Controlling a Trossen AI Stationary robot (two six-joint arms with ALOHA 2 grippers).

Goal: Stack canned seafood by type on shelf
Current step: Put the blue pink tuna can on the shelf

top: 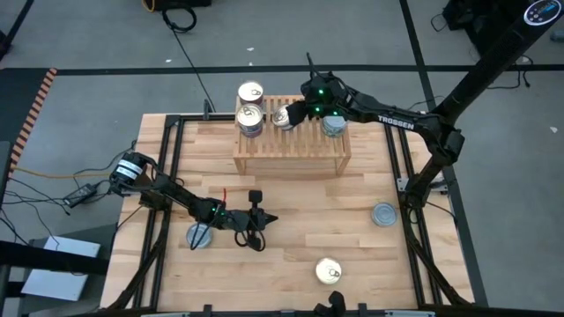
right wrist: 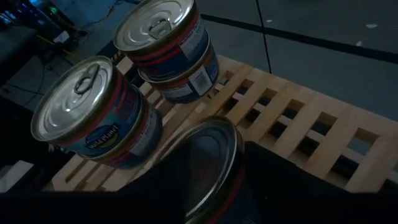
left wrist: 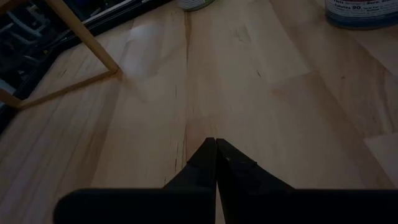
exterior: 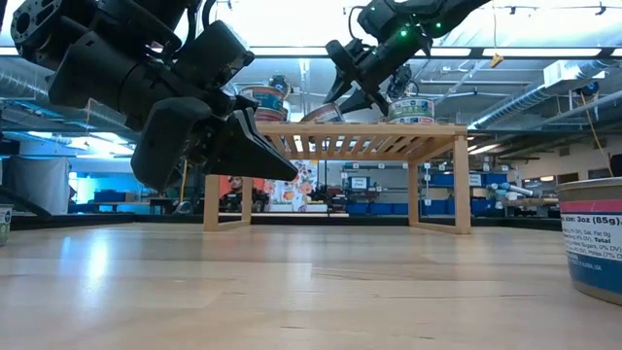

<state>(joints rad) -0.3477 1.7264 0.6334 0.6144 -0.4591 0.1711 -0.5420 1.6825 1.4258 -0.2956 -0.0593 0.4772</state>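
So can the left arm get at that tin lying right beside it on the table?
Probably yes: the left gripper, shut, hovers over bare planks, and the tin sits alongside its arm with nothing between, though it must pull back and open.

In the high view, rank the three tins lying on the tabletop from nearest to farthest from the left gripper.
From the shut left gripper:
1. blue-grey tin, on the table's left side beside the left arm.
2. gold-topped tin, near the front edge, toward the right.
3. grey tin, far right, by the right arm's base.

Tin (exterior: 595, 236) cut by frame edge
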